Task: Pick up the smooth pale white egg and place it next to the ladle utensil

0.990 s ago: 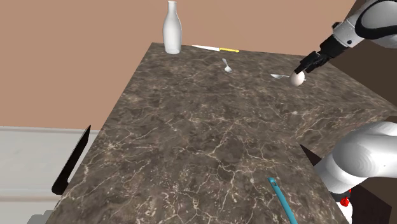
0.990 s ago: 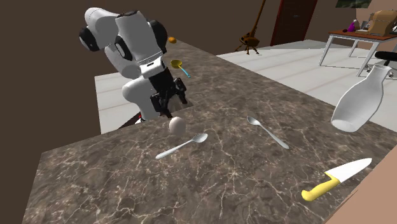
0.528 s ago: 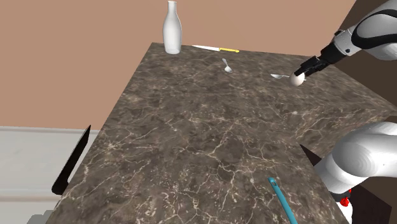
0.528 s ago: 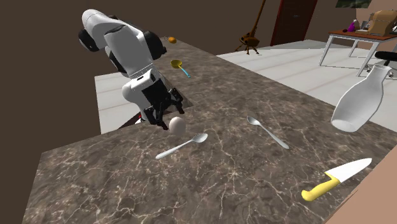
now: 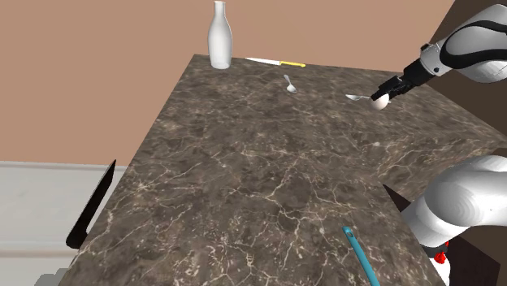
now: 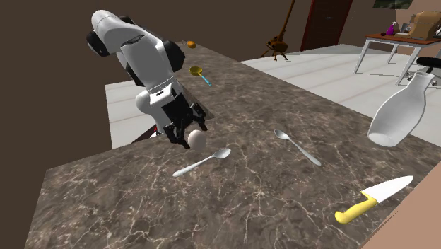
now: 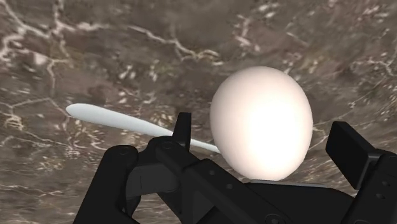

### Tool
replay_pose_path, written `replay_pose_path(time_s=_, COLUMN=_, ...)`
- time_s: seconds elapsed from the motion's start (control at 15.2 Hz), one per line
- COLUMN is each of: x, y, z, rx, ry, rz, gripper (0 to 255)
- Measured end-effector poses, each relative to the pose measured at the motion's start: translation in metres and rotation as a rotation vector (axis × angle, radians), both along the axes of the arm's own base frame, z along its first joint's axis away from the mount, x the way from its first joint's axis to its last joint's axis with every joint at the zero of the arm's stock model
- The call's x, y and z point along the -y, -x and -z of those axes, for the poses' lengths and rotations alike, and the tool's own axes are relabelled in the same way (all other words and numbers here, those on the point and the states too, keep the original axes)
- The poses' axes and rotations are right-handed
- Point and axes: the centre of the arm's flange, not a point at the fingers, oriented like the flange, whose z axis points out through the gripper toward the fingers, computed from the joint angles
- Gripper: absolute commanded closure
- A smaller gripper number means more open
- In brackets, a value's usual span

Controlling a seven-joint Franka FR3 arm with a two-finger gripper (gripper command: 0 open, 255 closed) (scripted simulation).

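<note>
Egg (image 7: 262, 122), pale and smooth, sits on the dark marbled countertop (image 5: 260, 179) between the two black fingers (image 7: 184, 127) of the gripper (image 7: 266, 130). The fingers stand spread. A strip of counter shows between the egg and each one, so neither touches it and nothing is pinched.

In the shoulder view the egg lies at the upper right of the frame, near the counter's far right edge. The white arm (image 5: 475, 36) reaches down to it from the upper right corner. In the second exterior view it sits left of centre, just under the black hand.

A silver spoon (image 6: 203, 162) lies just beside the egg, with its bowl nearest it. In the wrist view its pale handle runs behind the egg and one finger. A second spoon (image 6: 297, 146) lies well apart, right of centre in the second exterior view.

The ladle (image 6: 200, 73), with a yellow cup and a teal handle, lies well apart from the egg in the upper middle of the second exterior view. In the shoulder view its teal handle shows at the lower right, close to the arm's white base.

A white bottle (image 5: 220, 36) stands at the counter's far edge, top centre of the shoulder view. A yellow-handled knife (image 5: 276, 62) lies just to its right. A black knife (image 5: 91, 207) leans at the left side of the counter in the lower left of that frame.
</note>
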Motion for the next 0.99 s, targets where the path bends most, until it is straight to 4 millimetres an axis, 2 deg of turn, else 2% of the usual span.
replay_pose_path(time_s=0.13, x=0.0000, y=0.0000, z=0.0000, rx=0.000, ry=0.000, rz=0.000, gripper=0)
replay_pose_path(time_s=0.2, x=0.0000, y=0.0000, z=0.0000, rx=0.000, ry=0.000, rz=0.000, gripper=255)
replay_pose_path(time_s=0.86, x=0.0001, y=-0.0001, z=-0.0003, rx=0.001, ry=0.001, rz=0.001, gripper=255)
replay_pose_path(time_s=0.99, x=0.0003, y=0.0001, z=-0.0062, rx=0.000, ry=0.000, rz=0.000, gripper=255)
